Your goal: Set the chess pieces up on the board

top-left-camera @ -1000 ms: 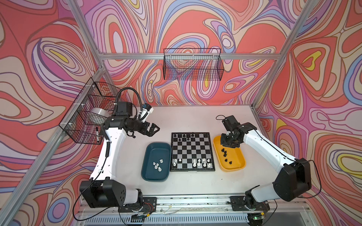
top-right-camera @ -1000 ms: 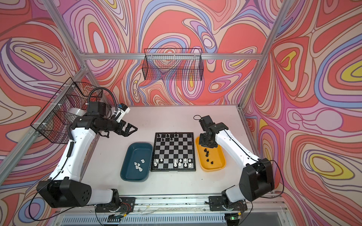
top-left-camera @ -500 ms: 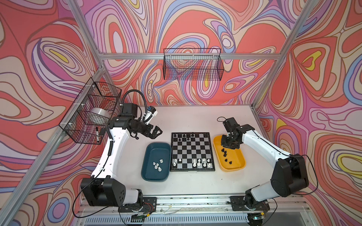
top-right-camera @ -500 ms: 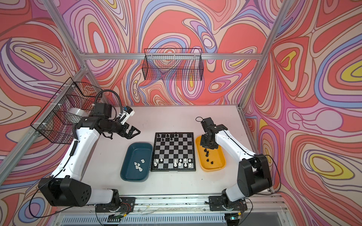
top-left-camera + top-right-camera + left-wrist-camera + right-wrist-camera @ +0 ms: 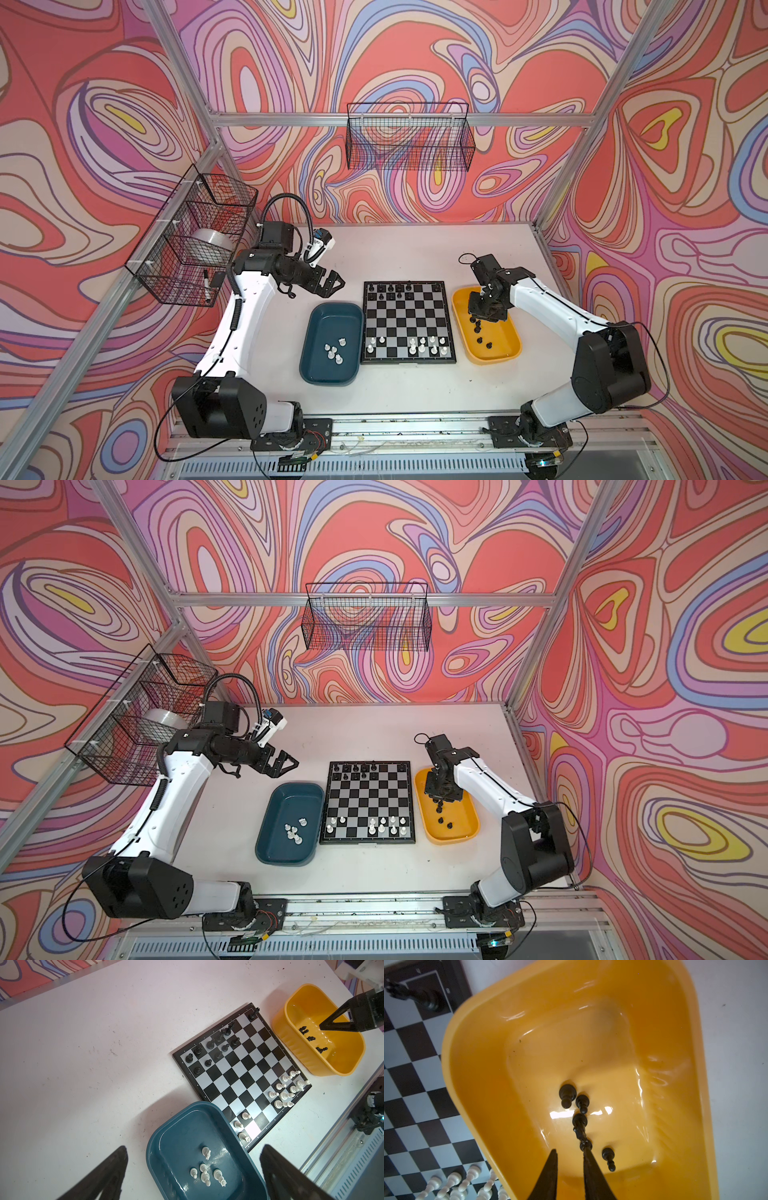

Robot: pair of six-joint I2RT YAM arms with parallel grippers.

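Chessmen (image 5: pixel 566 1095) of the black set lay loose in the yellow tray (image 5: pixel 477 1064): a few small pawns and one longer piece (image 5: pixel 580 1128) on its side. My right claw (image 5: pixel 570 1152) hung low over them, its fingers narrowed to a slit with bare yellow showing between. The longer piece lay below the tip of one finger but, as far as I could judge, was not pinched. My left claw (image 5: pixel 194 1147) stood spread wide and empty above the desk (image 5: pixel 415 249), near the far end of the teal tray (image 5: pixel 332 320), where a handful of white pieces (image 5: pixel 333 353) waited. The board (image 5: pixel 407 320) sat between the two trays. Black pieces (image 5: pixel 395 289) filled part of its two far rows and white ones (image 5: pixel 419 345) part of its two near rows, so I judged the job roughly half done.

These pieces looked light, hard and slick. One lying on its side would likely roll or skid if I nudged it from one side only, and the glossy tray floor would help it slide. I reckoned the best hold was across the narrow stem just under the head, a finger on each side. A gentle squeeze would do, since too hard a pinch could squirt it out. Stood on its small base it would tip easily, so letting go should wait until the base sat flat on its square.
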